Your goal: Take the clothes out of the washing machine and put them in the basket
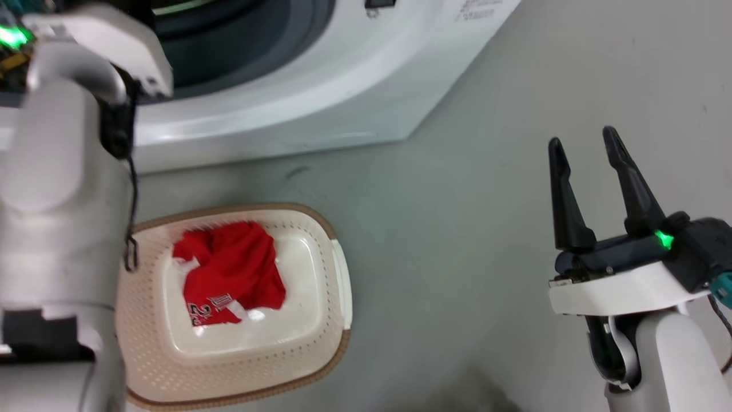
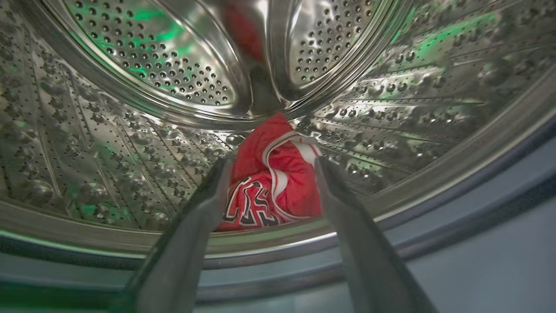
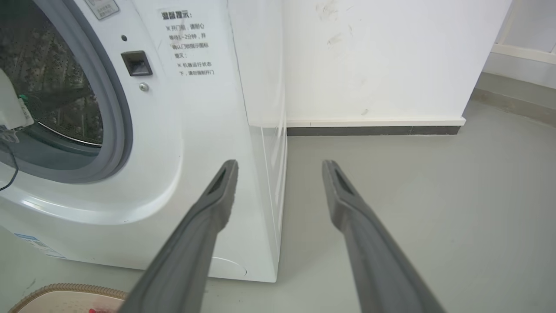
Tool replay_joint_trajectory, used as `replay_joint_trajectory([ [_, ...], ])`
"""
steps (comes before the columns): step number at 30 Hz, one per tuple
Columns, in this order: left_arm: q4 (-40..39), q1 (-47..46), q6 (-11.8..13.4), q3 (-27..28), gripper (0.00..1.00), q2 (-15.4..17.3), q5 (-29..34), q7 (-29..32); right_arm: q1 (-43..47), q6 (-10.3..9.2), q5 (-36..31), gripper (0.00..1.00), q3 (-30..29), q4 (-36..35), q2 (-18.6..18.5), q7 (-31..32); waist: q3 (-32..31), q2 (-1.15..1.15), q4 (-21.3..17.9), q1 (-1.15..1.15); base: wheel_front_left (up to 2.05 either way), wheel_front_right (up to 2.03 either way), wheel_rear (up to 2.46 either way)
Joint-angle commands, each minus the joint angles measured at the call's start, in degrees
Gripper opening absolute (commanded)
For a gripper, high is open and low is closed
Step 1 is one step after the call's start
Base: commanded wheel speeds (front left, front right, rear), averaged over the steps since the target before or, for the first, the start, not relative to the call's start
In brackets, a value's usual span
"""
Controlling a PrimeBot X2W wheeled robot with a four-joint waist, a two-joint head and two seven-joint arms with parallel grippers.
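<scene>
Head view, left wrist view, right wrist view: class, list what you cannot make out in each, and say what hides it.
1. Left wrist view: lettering on the red garment, partly covered by a finger of the left end effector.
2. Head view: left side of the basket, behind the pale left forearm.
3. Right wrist view: the notice on the washing machine, print too small to read.

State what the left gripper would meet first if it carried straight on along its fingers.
Most likely the crumpled red garment with white trim, framed between the open left gripper's fingertips on the perforated steel drum; depth is unclear.
</scene>
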Motion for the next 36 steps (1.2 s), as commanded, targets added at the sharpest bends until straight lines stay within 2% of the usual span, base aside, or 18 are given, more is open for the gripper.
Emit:
replay_joint_trajectory([
  [1,0.77,-2.08,0.12,-0.21,1.0,0.71,0.32,0.91,-1.29,-0.04,0.59,1.0,0.41,0.26,0.06,-0.5,3.82,0.0,-2.05,-0.01,0.0,0.0,0.0],
  [11,8.85,-17.93,-1.16,-2.44,1.0,7.27,2.93,11.96,-4.7,-0.04,4.08,1.0,3.99,3.04,0.07,-2.87,10.96,0.0,-6.71,-0.01,0.0,0.0,0.0],
  [18,14.87,-25.1,-1.56,-2.48,1.0,10.87,2.59,21.8,-5.6,-0.04,6.28,1.0,5.98,4.58,0.08,-3.33,13.67,0.0,-9.91,-0.01,0.0,0.0,0.0],
  [30,19.5,-31.86,-3.04,-6.22,1.0,15.53,4.63,38.13,-4.43,-0.04,8.61,1.0,8.33,3.29,0.07,-3.32,14.78,0.0,-14.05,-0.01,0.0,0.0,0.0],
  [34,19.57,-31.75,-2.14,-6.54,1.0,16.8,4.78,41.67,-3.83,-0.04,8.94,1.0,9.17,3.4,0.07,-3.32,14.47,0.0,-15.1,-0.01,0.0,0.0,0.0],
  [35,19.92,-31.22,-1.86,-6.35,0.36,17.01,4.44,42.72,-3.68,-0.04,9.05,1.0,9.28,3.45,0.07,-3.32,14.31,0.0,-15.28,-0.01,0.0,0.0,0.0],
  [36,19.78,-30.92,-1.42,-6.22,0.0,17.15,4.26,43.17,-3.57,-0.04,9.13,1.0,9.35,3.47,0.07,-3.32,14.17,0.0,-15.39,-0.01,0.0,0.0,0.0],
])
